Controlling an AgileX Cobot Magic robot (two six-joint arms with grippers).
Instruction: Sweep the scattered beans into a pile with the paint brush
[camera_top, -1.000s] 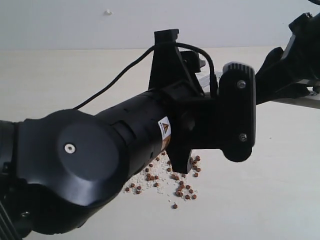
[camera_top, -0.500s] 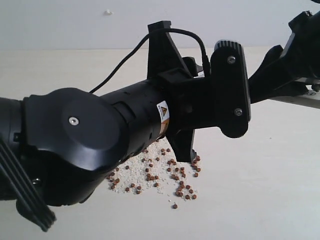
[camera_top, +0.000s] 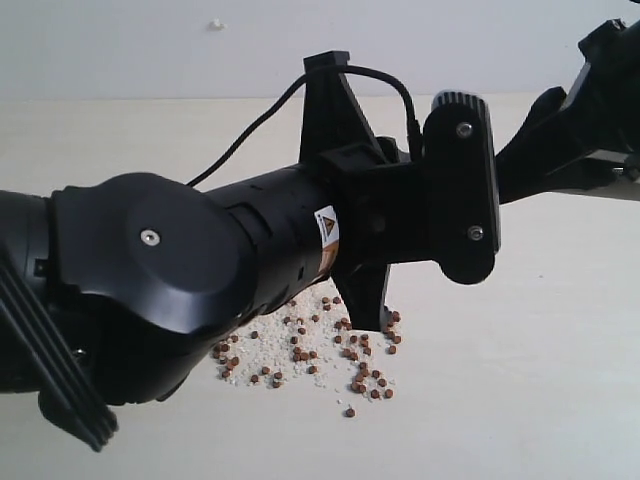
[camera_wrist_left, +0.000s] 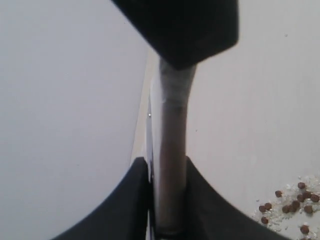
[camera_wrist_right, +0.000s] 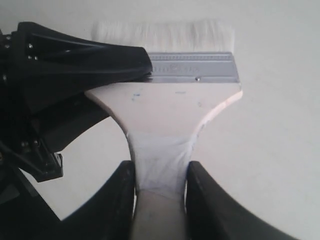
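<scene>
Your right gripper (camera_wrist_right: 160, 185) clamps the paint brush (camera_wrist_right: 165, 107) by the narrow neck of its handle, with the bristles pointing away from it. Your left gripper (camera_wrist_left: 166, 172) is narrowed around the brush's thin edge, one finger close on each side. You cannot tell whether it actually presses the brush. The beans (camera_top: 320, 350) lie loosely scattered among white crumbs (camera_top: 285, 335) on the worktop (camera_top: 530, 400), apart from the brush.
</scene>
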